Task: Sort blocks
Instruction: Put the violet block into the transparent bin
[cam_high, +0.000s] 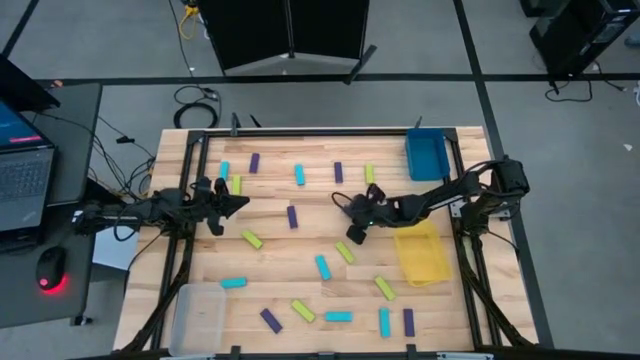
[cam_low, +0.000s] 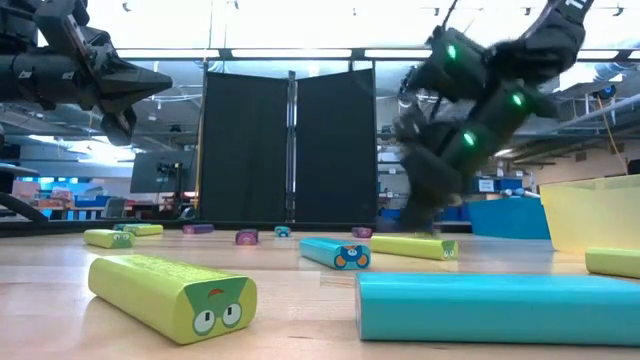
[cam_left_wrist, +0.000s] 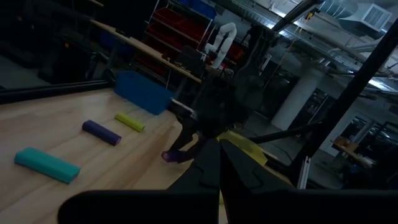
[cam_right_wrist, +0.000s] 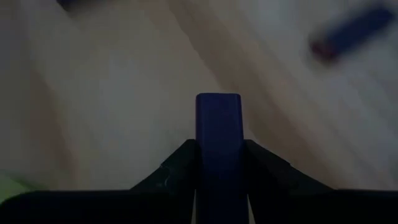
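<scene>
My left gripper (cam_high: 240, 201) waits over the table's (cam_high: 300, 280) left side, jaws pressed together, holding nothing. My right gripper (cam_high: 352, 236) is low near the middle, jaws pinching a purple block (cam_right_wrist: 218, 134). I think I'm at the picking-up step. Next I should lift it and carry it to a tray.

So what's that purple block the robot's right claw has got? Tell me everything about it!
The purple block is a small, smooth bar with rounded corners, probably plastic. It sits between the right gripper's two dark fingers, which press on its long sides, its far end sticking out past them. Below it lies the wooden table; whether it touches the wood is unclear.
</scene>
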